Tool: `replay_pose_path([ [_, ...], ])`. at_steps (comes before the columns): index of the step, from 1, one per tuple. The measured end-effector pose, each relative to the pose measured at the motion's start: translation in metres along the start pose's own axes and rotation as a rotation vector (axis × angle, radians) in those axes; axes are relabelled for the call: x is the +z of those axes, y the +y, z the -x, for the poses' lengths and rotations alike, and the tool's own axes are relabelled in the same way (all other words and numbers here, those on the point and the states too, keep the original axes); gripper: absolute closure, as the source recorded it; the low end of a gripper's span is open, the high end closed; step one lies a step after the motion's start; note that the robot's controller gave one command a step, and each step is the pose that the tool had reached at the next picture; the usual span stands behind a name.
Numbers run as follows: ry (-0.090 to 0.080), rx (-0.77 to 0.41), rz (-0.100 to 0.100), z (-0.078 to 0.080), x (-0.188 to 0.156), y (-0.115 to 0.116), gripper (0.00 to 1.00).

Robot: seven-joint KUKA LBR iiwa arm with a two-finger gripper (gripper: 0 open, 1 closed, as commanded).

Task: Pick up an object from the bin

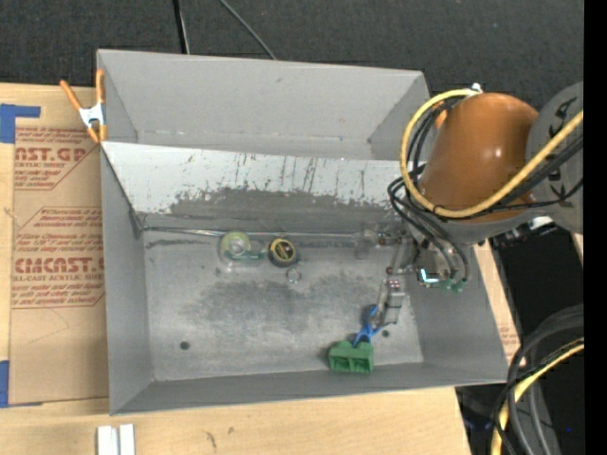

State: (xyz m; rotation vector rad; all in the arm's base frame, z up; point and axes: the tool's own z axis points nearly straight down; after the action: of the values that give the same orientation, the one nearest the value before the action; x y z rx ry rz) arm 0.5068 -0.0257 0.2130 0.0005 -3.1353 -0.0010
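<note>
While the grey metal bin sits nearly bare, my arm, under its orange cover, leans in from the right. My gripper hangs low, just up and right of the green two-cell block. Whether it is wide or narrow I cannot tell. A pale round piece and a dark ring lie well up-left of the block. A small blue piece sits just above it, at the gripper's tip.

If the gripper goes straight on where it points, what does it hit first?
Probably the small blue piece right beneath the gripper, beside the green block; depth is unclear.
</note>
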Motion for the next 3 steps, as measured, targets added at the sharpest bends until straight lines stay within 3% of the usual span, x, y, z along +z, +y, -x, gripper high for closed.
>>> replay_pose_path([
  [1,-0.019,-0.584,-0.006,-0.022,0.141,-0.011,0.0],
  [2,-0.009,-0.542,-0.003,-0.024,0.112,-0.029,0.0],
  [3,-0.006,-0.66,-0.002,-0.027,0.114,-0.029,0.0],
])
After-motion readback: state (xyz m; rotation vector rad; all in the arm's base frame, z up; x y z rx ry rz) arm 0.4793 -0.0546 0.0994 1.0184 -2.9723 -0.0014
